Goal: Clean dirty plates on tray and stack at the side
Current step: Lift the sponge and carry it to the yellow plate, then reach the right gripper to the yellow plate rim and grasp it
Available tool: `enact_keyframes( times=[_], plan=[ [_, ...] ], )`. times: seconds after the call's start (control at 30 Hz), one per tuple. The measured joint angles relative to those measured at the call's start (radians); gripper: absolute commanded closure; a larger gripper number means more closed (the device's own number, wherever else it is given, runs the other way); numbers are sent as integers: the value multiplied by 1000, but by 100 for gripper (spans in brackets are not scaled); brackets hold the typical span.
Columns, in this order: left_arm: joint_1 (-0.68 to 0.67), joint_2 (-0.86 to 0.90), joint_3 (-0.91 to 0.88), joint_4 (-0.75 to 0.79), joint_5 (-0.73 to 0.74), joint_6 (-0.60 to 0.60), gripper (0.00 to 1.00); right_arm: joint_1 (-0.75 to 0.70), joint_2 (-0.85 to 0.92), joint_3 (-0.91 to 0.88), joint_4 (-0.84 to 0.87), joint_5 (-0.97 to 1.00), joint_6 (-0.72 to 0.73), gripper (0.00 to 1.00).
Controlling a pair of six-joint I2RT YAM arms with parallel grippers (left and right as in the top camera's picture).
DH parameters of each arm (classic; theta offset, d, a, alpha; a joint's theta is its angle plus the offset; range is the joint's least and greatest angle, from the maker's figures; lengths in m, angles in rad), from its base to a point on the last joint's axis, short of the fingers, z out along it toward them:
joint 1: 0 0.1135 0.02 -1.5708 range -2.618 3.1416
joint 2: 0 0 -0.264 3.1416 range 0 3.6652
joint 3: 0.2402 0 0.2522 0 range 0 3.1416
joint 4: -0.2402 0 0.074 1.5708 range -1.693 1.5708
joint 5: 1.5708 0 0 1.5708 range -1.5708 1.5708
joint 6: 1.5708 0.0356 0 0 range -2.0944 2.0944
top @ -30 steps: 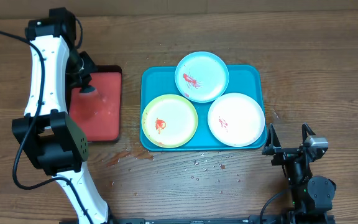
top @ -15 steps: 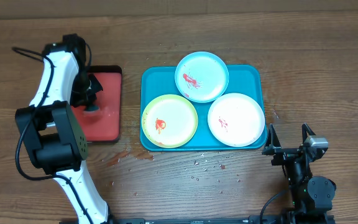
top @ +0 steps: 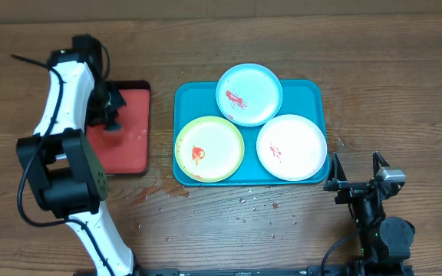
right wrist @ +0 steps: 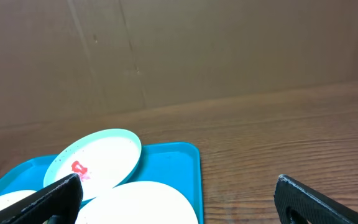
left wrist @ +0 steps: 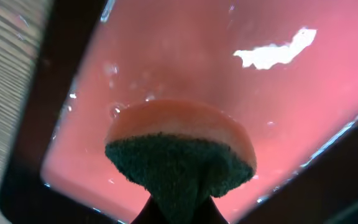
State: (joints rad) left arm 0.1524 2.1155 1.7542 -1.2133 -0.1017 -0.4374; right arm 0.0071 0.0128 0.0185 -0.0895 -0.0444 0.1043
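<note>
Nearest to us, the right claw (top: 354,172) sits low at the front edge of the table (top: 405,77), just beside the front right corner of the tray (top: 313,90). Its two fingers are spread wide apart and there is nothing between them. On the bare wood in front of the tray we see a scatter of small drops (top: 255,201).

A little further back, the teal tray holds all three plates. The yellow-green plate (top: 209,149) lies in the front left part, with an orange-red smear near its middle. The white plate (top: 291,147) lies in the front right part, with a faint red mark left of its centre. Both reach the side rims of the tray.

To the left, well apart from the tray, the left claw (top: 112,115) hangs over the red tray (top: 125,146). It is pinched tight on a sponge (left wrist: 179,155), orange on one face and dark green on the other. The wrist view shows the wet, shiny red tray floor behind the sponge. We cannot tell whether the sponge touches it.

Furthest back, the light blue plate (top: 249,93) carries a red smear and juts over the far rim of the tray, meeting the edge of the white plate.
</note>
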Motion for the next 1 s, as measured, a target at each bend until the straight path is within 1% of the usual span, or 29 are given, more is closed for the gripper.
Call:
enact_keyframes(
  times=[0.07,0.13,0.27,0.37,0.5,0.6,0.73,0.87,1.0],
  plan=[
    [0,12,3,-27,5,5,96,0,0,0,0,0,0,0],
    [0,13,40,-95,9,16,96,0,0,0,0,0,0,0],
    [0,13,239,-239,38,27,96,0,0,0,0,0,0,0],
    [-5,1,380,-310,122,53,96,0,0,0,0,0,0,0],
    [-55,-31,418,-357,241,119,96,0,0,0,0,0,0,0],
    [-139,-32,386,-363,287,148,96,0,0,0,0,0,0,0],
    [-278,-32,259,-303,319,161,96,0,0,0,0,0,0,0],
    [-413,-32,93,-172,331,148,96,0,0,0,1,0,0,0],
    [-522,-28,-41,-8,318,74,96,0,0,0,1,0,0,0]
  ],
)
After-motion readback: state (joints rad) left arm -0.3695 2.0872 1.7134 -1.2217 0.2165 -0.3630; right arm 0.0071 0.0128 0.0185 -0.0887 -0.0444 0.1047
